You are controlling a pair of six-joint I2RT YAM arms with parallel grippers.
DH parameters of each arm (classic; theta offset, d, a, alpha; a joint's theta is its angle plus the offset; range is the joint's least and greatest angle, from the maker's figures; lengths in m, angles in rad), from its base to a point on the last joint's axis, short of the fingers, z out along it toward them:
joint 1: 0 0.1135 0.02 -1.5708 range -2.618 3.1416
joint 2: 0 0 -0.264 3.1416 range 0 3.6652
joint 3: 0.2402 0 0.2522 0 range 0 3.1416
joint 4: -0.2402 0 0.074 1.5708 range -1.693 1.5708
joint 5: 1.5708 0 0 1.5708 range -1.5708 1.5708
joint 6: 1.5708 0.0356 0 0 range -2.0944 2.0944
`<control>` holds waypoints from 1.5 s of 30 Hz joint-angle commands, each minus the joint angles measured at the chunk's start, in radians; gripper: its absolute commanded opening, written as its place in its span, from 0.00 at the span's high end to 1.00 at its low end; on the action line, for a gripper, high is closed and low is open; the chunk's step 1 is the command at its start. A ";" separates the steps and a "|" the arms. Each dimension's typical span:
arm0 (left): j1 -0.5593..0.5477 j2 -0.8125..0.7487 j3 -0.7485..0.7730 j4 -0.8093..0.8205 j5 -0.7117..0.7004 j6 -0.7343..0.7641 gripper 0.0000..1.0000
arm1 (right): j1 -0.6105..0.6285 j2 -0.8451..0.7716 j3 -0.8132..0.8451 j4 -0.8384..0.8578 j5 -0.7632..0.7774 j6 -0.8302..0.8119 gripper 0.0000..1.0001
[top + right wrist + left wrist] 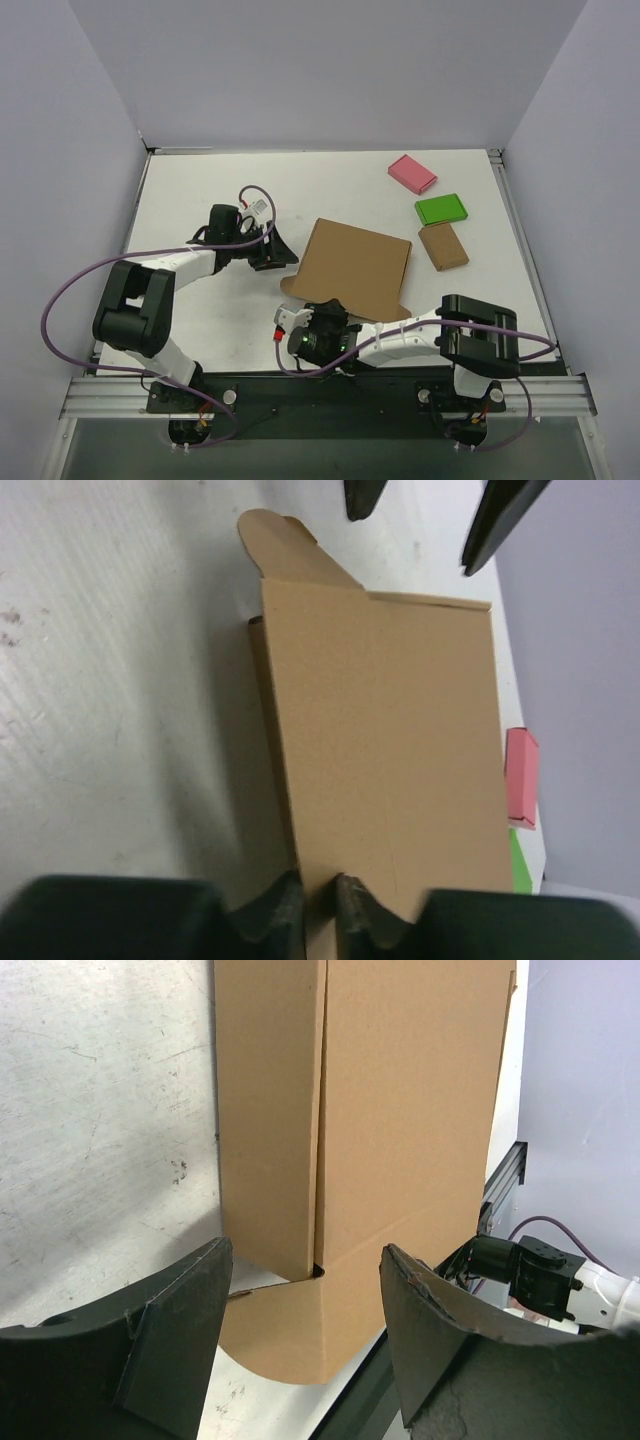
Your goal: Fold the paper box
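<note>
The paper box point(355, 265) is a large brown cardboard piece in the middle of the white table point(200, 180), with a rounded tab at its near-left corner. My left gripper point(272, 250) is open just off the box's left edge, holding nothing. In the left wrist view the box point(400, 1110) stands ahead of the open gripper point(305, 1250), showing a fold seam and the rounded tab. My right gripper point(325, 330) is at the box's near edge. In the right wrist view that gripper point(320, 905) is shut on the edge of a brown panel point(390, 730).
A pink block point(412, 173), a green block point(441, 209) and a small brown block point(443, 246) lie at the right rear of the table. Grey walls enclose the left, back and right sides. A metal rail point(330, 390) runs along the near edge.
</note>
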 commanded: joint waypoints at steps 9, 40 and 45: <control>0.004 -0.008 0.024 0.083 0.073 -0.023 0.24 | -0.003 -0.137 -0.087 0.055 0.037 0.112 1.00; -0.001 -0.011 0.015 0.054 0.083 -0.011 0.21 | 0.069 -0.372 -0.199 0.151 -0.038 0.224 1.00; 0.001 -0.011 0.005 0.049 0.087 -0.013 0.21 | 0.078 -0.403 -0.224 0.177 -0.075 0.202 1.00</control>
